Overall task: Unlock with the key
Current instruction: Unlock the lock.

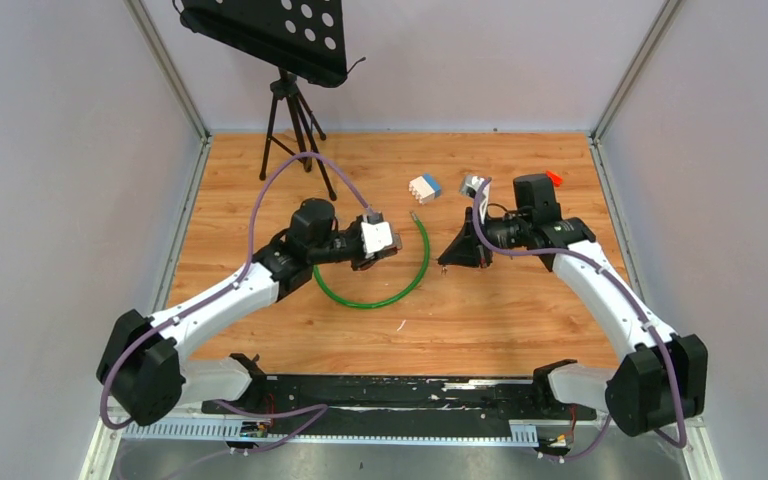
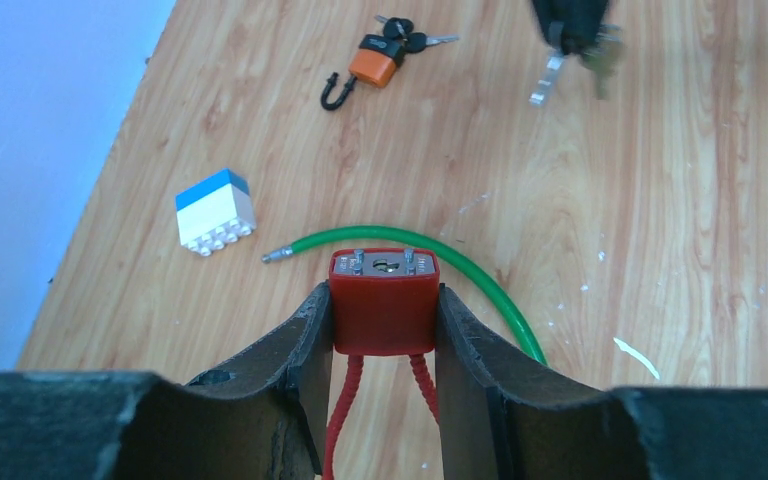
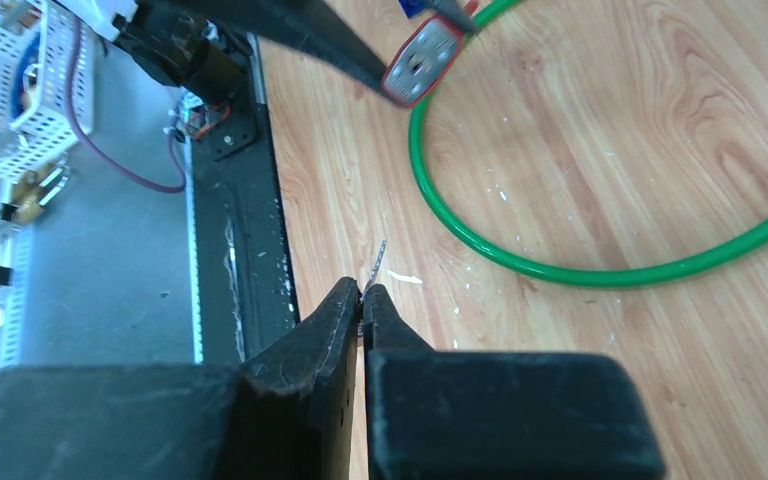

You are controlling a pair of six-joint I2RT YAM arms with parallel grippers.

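A red padlock (image 2: 384, 305) with a red cable shackle is clamped between the fingers of my left gripper (image 2: 384, 292), its keyhole face turned away from the wrist. In the top view my left gripper (image 1: 382, 252) is over the left-middle of the table. My right gripper (image 3: 363, 292) is shut on a key (image 3: 378, 262); only a thin metal blade shows past the fingertips. The red padlock (image 3: 422, 62) is up and ahead of it, apart from the key. In the left wrist view the key (image 2: 550, 80) hangs at the top. My right gripper (image 1: 450, 258) faces the left one.
A green cable ring (image 1: 400, 285) lies on the wooden table under both grippers. A blue and white block (image 1: 424, 187) sits behind it. An orange padlock with keys (image 2: 375, 62) lies farther back. A black tripod stand (image 1: 295, 110) stands at the back left.
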